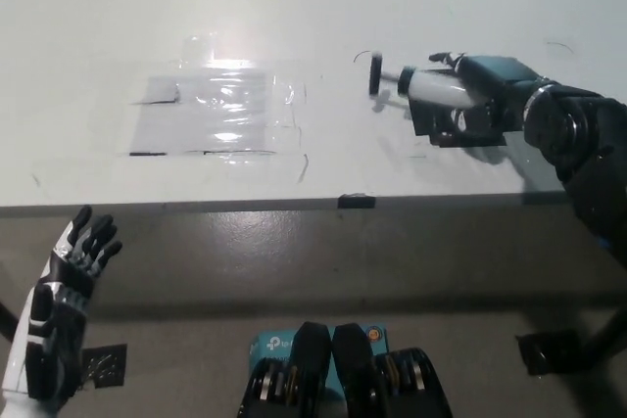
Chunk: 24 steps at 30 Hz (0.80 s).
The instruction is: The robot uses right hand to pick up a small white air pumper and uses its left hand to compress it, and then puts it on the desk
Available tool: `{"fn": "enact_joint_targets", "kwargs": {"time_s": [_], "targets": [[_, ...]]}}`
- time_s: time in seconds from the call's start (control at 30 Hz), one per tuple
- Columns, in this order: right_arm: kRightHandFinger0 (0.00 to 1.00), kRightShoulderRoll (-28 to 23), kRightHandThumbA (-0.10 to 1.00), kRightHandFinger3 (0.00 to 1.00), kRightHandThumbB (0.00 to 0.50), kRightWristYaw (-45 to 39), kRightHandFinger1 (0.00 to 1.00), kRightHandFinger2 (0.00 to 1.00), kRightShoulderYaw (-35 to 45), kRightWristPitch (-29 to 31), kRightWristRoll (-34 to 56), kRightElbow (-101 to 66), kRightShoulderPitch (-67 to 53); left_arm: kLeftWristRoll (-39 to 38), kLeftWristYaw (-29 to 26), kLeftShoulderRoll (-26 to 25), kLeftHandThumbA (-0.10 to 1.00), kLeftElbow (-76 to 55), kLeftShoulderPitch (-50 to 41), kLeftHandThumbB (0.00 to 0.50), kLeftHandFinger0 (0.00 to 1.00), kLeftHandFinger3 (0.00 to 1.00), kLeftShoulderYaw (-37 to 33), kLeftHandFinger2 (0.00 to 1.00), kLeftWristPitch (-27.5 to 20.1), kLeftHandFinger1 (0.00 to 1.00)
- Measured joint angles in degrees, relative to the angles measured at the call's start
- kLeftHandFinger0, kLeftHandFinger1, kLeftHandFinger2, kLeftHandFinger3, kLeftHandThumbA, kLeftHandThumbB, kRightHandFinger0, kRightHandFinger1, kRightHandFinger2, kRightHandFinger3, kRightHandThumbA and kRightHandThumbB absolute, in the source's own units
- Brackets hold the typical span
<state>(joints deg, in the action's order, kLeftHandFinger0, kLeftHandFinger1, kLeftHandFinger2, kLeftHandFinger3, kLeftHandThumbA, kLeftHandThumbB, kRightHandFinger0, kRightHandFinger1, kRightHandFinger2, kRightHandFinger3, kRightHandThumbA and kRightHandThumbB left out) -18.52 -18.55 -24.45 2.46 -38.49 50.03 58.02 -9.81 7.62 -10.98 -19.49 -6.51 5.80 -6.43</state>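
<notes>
The right robot hand (470, 100) is gripping the pump (431, 87) by its white barrel, holding it roughly level over the right part of the counter (323, 7), a little in from the near edge. Whether the pump is touching the counter or hanging just above is hard to tell. The black T-handle (375, 74) is sticking out toward the left on a thin rod, free of the fingers.

Handling guess: the pump is looking small, light, rigid plastic, smooth barrel, so possibly slippery under a sideways push. Best hold is the one showing, wrapped around the barrel, leaving the handle clear. The handle end is the place for the other hand to press; the rod is thin and could probably bend or jam if pushed off-axis.

The left robot hand (64, 315) is hanging open, fingers spread, out past the counter's near edge at its left end, well apart from the pump.

Around: a clear plastic sheet (216, 115) is lying flat on the counter's middle-left, glare on it, some dark tape bits at its edges. A small dark clip (356, 202) is sitting on the near edge. Nothing is standing between the left hand and the handle.
</notes>
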Motion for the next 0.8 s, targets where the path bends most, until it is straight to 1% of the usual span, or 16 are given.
{"fn": "enact_joint_targets", "kwargs": {"time_s": [0.13, 0.2, 0.23, 0.3, 0.33, 0.4, 0.43, 0.47, 0.5, 0.53, 0.57, 0.6, 0.63, 0.67, 0.77, 0.8], "targets": [[1.00, 0.18, 0.81, 1.00, 0.500, -0.78, 1.00, 1.00, -0.39, 0.17, 0.37, 0.00, 0.00, 0.05, -0.01, 0.06, 1.00, 0.01, -0.40, 0.207, 1.00, 1.00, -0.04, 1.00, -0.02, 1.00], [1.00, 0.18, 0.82, 1.00, 0.500, -1.60, 1.00, 1.00, -0.37, 0.16, 0.85, -0.53, 0.00, 0.07, -0.01, 0.06, 1.00, 0.02, -0.39, 0.207, 1.00, 1.00, -0.04, 1.00, -0.03, 1.00], [1.00, 0.18, 0.83, 1.00, 0.500, -2.04, 1.00, 1.00, -0.29, 0.15, 1.15, -0.78, 0.00, 0.08, -0.01, 0.06, 1.00, 0.02, -0.39, 0.195, 1.00, 1.00, -0.05, 1.00, -0.03, 1.00], [1.00, 0.18, 0.86, 1.00, 0.500, -3.38, 1.00, 1.00, 0.48, 0.19, 2.45, -1.62, 0.02, 0.06, -0.01, 0.06, 1.00, 0.04, -0.38, 0.205, 1.00, 1.00, -0.05, 1.00, -0.16, 1.00], [1.00, 0.17, 0.89, 1.00, 0.500, -3.62, 1.00, 1.00, 0.69, 0.21, 2.71, -1.86, 0.02, 0.05, -0.01, 0.06, 1.00, 0.04, -0.38, 0.221, 1.00, 1.00, -0.05, 1.00, -0.17, 1.00], [1.00, 0.03, 0.92, 1.00, 0.470, -4.97, 1.00, 1.00, 2.58, 0.43, 4.69, -4.27, 0.01, 0.03, -0.02, 0.06, 1.00, 0.04, -0.33, 0.217, 1.00, 1.00, -0.01, 1.00, -0.23, 1.00], [1.00, -0.03, 1.00, 1.00, 0.488, -5.44, 1.00, 1.00, 3.74, 0.45, 5.65, -6.19, -0.02, 0.01, -0.02, 0.05, 1.00, 0.04, -0.31, 0.218, 1.00, 1.00, 0.05, 1.00, -0.24, 1.00], [1.00, -0.17, 1.00, 1.00, 0.498, -5.74, 1.00, 1.00, 4.78, 0.46, 6.57, -8.27, -0.02, 0.00, -0.01, 0.05, 1.00, 0.05, -0.21, 0.223, 1.00, 1.00, 0.08, 1.00, -0.25, 1.00], [1.00, -0.34, 1.00, 1.00, 0.461, -5.91, 1.00, 1.00, 5.94, 0.44, 7.34, -10.45, -0.02, -0.02, -0.01, 0.05, 1.00, 0.06, -0.07, 0.213, 1.00, 1.00, 0.09, 1.00, -0.25, 1.00], [1.00, -0.56, 1.00, 1.00, 0.449, -6.03, 1.00, 1.00, 7.13, 0.43, 8.08, -12.65, -0.02, -0.05, -0.01, 0.04, 1.00, 0.20, 0.29, 0.211, 1.00, 1.00, 0.10, 1.00, -0.25, 1.00], [1.00, -0.87, 1.00, 1.00, 0.468, -6.03, 1.00, 1.00, 8.50, 0.43, 8.80, -15.12, -0.02, -0.13, -0.01, 0.02, 1.00, 0.42, 0.78, 0.204, 1.00, 1.00, 0.12, 1.00, -0.25, 1.00], [1.00, -1.04, 1.00, 1.00, 0.427, -6.02, 1.00, 1.00, 9.52, 0.43, 9.36, -16.93, -0.02, -0.18, 0.00, 0.00, 1.00, 0.58, 1.19, 0.190, 1.00, 1.00, 0.14, 1.00, -0.25, 1.00], [1.00, -1.14, 1.00, 1.00, 0.417, -5.91, 1.00, 1.00, 11.21, 0.41, 10.10, -19.61, -0.04, -0.22, -0.01, -0.03, 1.00, 0.82, 1.68, 0.189, 1.00, 1.00, 0.17, 1.00, -0.25, 1.00], [1.00, -1.16, 1.00, 1.00, 0.394, -5.57, 1.00, 1.00, 12.88, 0.38, 10.80, -22.43, -0.13, -0.22, -0.01, -0.02, 1.00, 1.14, 2.22, 0.188, 1.00, 1.00, 0.18, 1.00, -0.23, 1.00], [1.00, -0.91, 1.00, 1.00, 0.386, -4.95, 1.00, 1.00, 16.85, 0.28, 12.46, -29.84, -1.70, -0.21, -0.02, -0.01, 1.00, 1.67, 3.41, 0.193, 1.00, 1.00, 0.17, 1.00, -0.20, 1.00], [1.00, -0.73, 1.00, 1.00, 0.371, -4.76, 1.00, 1.00, 18.02, 0.18, 13.02, -32.15, -2.82, -0.21, -0.02, 0.00, 1.00, 1.73, 3.58, 0.204, 1.00, 1.00, 0.17, 1.00, -0.15, 1.00]]}}
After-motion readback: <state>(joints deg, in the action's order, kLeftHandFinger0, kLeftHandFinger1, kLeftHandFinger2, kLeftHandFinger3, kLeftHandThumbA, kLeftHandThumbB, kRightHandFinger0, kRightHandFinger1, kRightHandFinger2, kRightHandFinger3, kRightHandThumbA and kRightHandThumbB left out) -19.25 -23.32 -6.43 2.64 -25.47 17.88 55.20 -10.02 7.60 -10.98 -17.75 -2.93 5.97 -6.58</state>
